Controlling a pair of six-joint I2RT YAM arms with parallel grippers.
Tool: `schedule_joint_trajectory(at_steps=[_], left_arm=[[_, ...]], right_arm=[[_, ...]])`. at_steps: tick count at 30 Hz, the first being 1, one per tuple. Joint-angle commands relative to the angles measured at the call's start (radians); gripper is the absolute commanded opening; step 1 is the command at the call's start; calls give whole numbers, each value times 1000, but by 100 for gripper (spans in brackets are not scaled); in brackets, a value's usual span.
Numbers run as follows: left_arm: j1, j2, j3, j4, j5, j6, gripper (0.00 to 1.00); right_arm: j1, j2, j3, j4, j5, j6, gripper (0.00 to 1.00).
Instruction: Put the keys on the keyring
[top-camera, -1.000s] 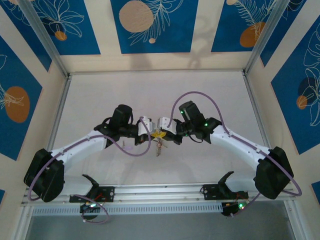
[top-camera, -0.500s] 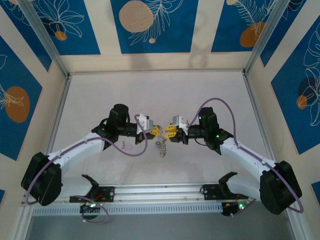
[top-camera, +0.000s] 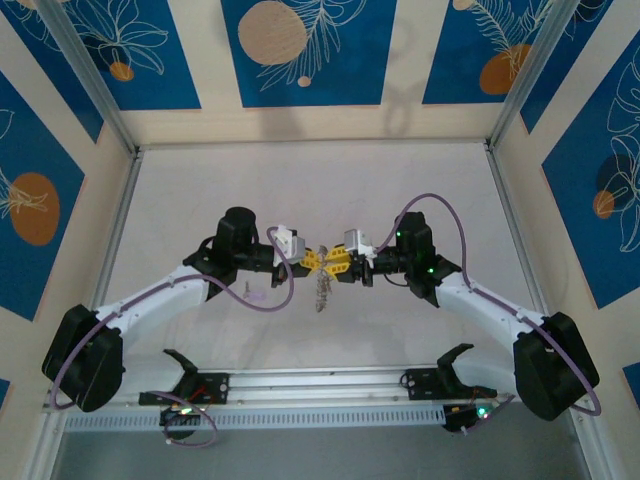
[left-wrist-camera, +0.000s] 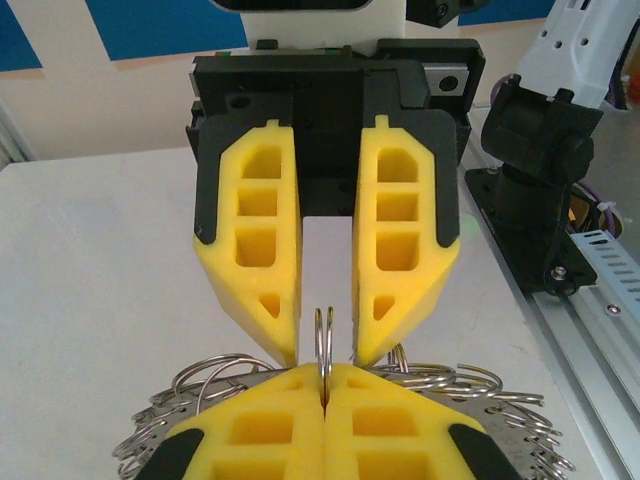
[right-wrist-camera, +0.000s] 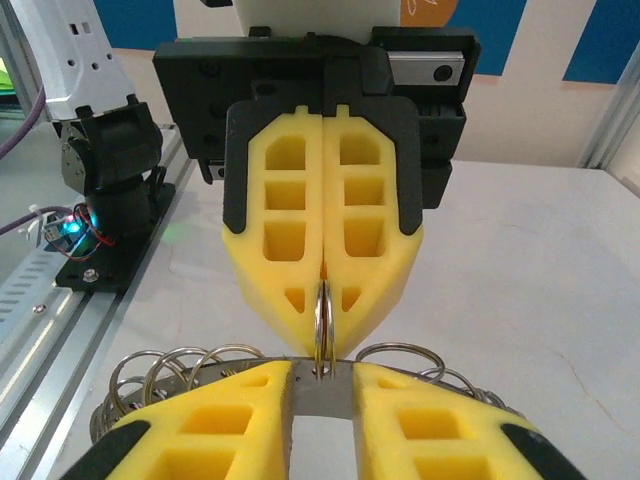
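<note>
counter (top-camera: 200, 200): pale surface beneath both grippers.
left gripper (top-camera: 316, 263): clenched on the keyring, pinching one loop of its fringe at the fingertips. Tip to tip with the other gripper.
right gripper (top-camera: 337, 266): released, with a plain gap between its fingers. The fingers straddle the pinched loop and look clear of it on both sides. Can't tell if they touch the grey plate.
keyring (top-camera: 321, 290): hangs just below the two meeting gripper tips. Flat grey plate, silvery loops fanned out to either side of the left gripper.
small split ring (left-wrist-camera: 323, 345): edge-on and upright, clamped at the left gripper's tips and sitting between the right gripper's open fingers.
keys: too small to tell apart in the hanging cluster.
step in hand (judgement): right gripper lining up on the split ring to work it.
how to do it well: keep the left pinch firm and the ring edge-on. Centre the right fingers before closing. Close slowly, near the ring's free edge rather than on the left's pads.
risk: the thin ring may twist or slip and the cluster may swing.
</note>
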Motion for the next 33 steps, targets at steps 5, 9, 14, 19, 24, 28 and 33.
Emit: schedule_joint_trajectory(at_steps=[5,9,14,19,24,28,33], left_arm=[[6,1,-6,61,62,-22,0],[5,10,-9,86,65,-34,0],[5,19,-3,69,51,-30,2],[5,6,6,-16,12,15,20],[5,4,31,-111,-21,68,22],[5,16,61,-181,-59,105,22],[5,34,81,-209,-67,125,21]], right_arm=[[13,11,25,18,-47,14,20],[21,26,35,19,-48,15,14],[24,33,34,37,-45,26,3],[24,24,65,-84,14,-20,0],[28,15,108,-242,93,-90,0],[52,23,144,-337,155,-141,0],[84,49,188,-412,222,-168,0]])
